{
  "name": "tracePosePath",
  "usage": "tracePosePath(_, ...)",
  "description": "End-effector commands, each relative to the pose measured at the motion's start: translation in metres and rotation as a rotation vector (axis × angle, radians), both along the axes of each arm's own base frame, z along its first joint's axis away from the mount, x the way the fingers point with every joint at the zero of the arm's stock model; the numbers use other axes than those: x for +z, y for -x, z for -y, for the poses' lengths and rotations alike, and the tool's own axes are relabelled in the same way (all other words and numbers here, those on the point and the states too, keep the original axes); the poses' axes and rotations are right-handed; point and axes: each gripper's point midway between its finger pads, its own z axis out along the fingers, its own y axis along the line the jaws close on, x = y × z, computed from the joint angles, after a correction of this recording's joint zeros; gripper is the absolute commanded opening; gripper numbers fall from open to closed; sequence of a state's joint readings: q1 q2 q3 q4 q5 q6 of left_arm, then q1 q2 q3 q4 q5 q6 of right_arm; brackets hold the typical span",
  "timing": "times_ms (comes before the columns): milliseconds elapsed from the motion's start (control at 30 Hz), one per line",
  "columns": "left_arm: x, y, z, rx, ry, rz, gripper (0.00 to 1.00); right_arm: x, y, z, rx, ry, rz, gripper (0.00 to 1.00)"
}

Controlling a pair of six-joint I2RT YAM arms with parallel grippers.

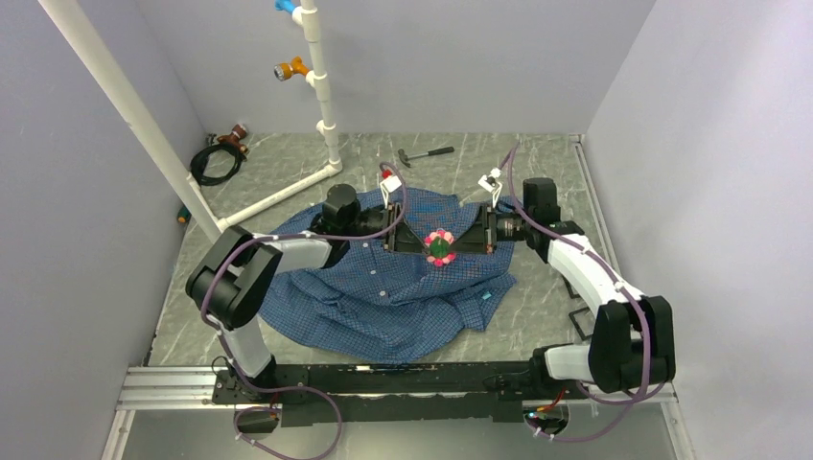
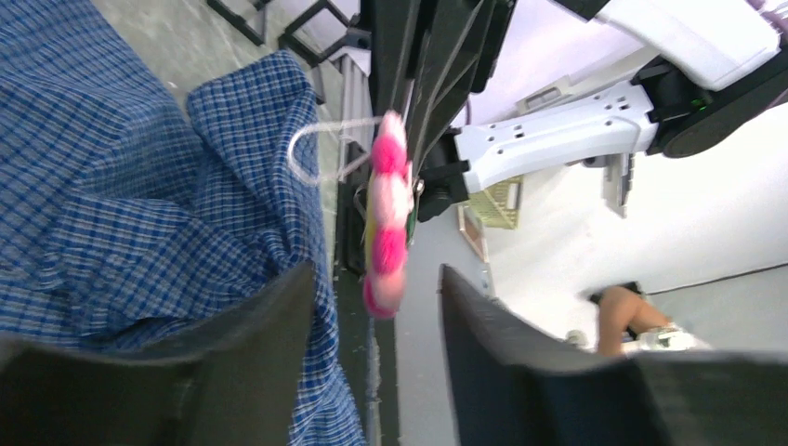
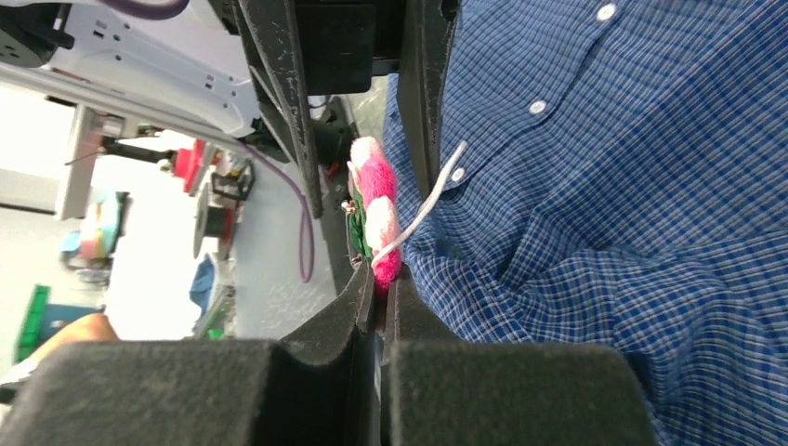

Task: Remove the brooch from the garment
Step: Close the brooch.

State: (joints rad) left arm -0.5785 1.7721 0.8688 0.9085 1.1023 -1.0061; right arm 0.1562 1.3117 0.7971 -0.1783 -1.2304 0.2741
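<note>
Two hands meet at one point over the chest of the garment.

1. The right hand (image 3: pixel 381 290) is clenched. Its fingertips pinch the lower rim of the small round pink flower-shaped brooch (image 3: pixel 376 200) with the green and dark centre.
2. The left hand (image 2: pixel 376 279) is released. Its fingers stand apart on either side of the brooch, and no contact is visible.
3. The brooch hangs edge-on between the two hands, well above the large blue fine-checked button-up shirt (image 1: pixel 383 287).
4. A thin white loop (image 2: pixel 311 149) runs from the brooch toward the fabric. It does not pass through the cloth.
5. The shirt lies spread and crumpled on the grey marbled bench (image 1: pixel 546 307).

Hazards from this state, as judged:
- The grip takes only the rim of soft petals. A sideways pull may let the brooch slip out.
- Nothing pins the fabric down while the left hand is released.
</note>
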Motion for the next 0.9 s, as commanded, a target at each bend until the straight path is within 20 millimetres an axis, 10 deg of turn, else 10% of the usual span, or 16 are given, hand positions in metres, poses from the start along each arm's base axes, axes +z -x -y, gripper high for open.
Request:
tracePosePath(0,0.027,-0.011,-0.014,0.034,0.021,0.13,0.64,0.02,-0.008,0.01,-0.011,0.077,0.201,0.0)
tracePosePath(133,0.025,-0.02,-0.027,0.078,-0.013,0.153,0.99,0.02,-0.009,0.022,-0.024,0.185,0.29,0.0)
tracePosePath(467,0.022,-0.031,-0.045,0.111,-0.161,0.294,0.99,0.005,-0.004,0.082,-0.146,0.572,0.456,0.0)
tracePosePath(867,0.023,-0.034,-0.057,0.117,-0.207,0.306,1.0,-0.019,0.011,0.202,-0.337,1.157,0.414,0.0)
